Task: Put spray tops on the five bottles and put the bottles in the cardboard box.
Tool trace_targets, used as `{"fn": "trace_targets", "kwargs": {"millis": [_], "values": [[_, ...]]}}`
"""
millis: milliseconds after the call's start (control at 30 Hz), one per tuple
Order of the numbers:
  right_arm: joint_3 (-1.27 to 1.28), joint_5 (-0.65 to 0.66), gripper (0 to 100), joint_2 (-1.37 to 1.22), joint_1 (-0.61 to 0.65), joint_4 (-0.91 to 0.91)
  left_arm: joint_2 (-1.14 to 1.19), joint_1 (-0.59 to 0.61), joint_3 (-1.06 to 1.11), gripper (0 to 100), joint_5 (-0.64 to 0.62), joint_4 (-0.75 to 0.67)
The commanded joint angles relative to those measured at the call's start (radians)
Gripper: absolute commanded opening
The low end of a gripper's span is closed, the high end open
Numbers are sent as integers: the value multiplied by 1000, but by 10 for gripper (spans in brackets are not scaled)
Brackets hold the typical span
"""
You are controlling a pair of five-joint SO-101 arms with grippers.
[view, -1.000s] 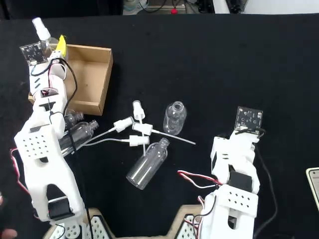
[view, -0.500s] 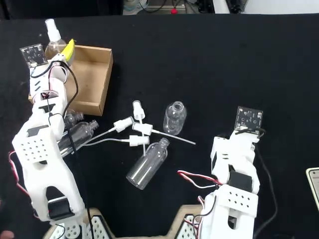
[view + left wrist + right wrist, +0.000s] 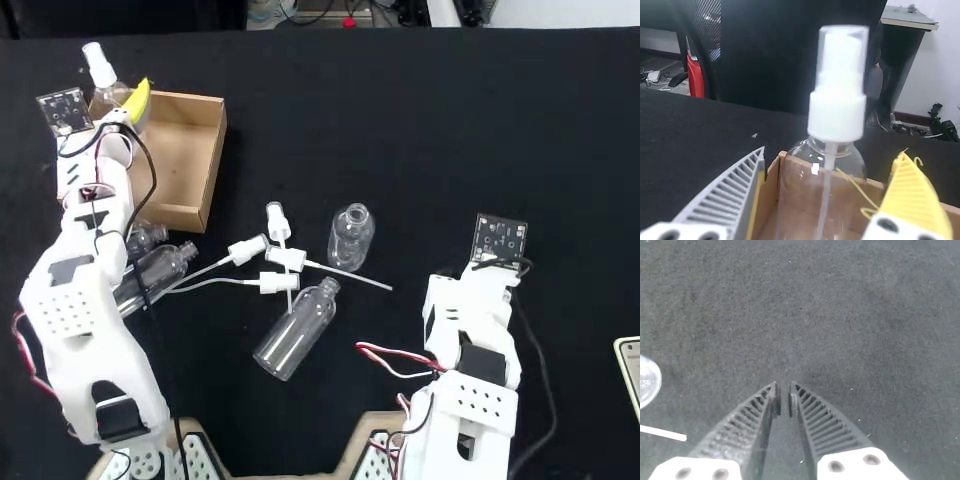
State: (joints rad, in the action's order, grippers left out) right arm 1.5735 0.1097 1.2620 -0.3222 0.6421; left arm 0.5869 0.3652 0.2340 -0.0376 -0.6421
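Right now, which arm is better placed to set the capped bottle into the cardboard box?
Left. The left pincer is open around the capped bottle right at a corner of the cardboard box. The right pincer is shut, empty and well away from the box.

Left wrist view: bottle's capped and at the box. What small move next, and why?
Probably draw the left gripper inward over the cardboard box: the bottle it grips hangs above the far rim, so releasing here might drop it outside.
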Motion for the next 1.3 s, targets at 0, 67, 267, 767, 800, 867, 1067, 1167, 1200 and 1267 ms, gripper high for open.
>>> {"fn": "trace_targets", "kwargs": {"millis": [0, 67, 267, 767, 800, 867, 1067, 1167, 1200, 1267], "values": [[-4, 9, 43, 24, -14, -29, -164, -10, 68, 373, 0, -9], [-4, 9, 43, 24, -14, -28, -192, -7, 99, 373, 2, -9], [-4, 9, 43, 24, -14, -28, -276, 18, 219, 373, 2, -9], [-4, 9, 43, 24, -14, -28, -730, 39, 489, 373, -6, 539], [-4, 9, 43, 24, -14, -28, -773, 48, 489, 373, -8, 615], [-4, 9, 43, 24, -14, -29, -865, 77, 489, 373, -5, 761], [-4, 9, 43, 24, -14, -29, -1016, 148, 490, 373, 3, 1040], [-4, 9, 43, 24, -14, -29, -1033, 168, 489, 373, 3, 1129], [-4, 9, 43, 24, -14, -29, -1033, 168, 489, 373, 3, 1126], [-4, 9, 43, 24, -14, -29, -1026, 171, 487, 373, 3, 1100]]}}
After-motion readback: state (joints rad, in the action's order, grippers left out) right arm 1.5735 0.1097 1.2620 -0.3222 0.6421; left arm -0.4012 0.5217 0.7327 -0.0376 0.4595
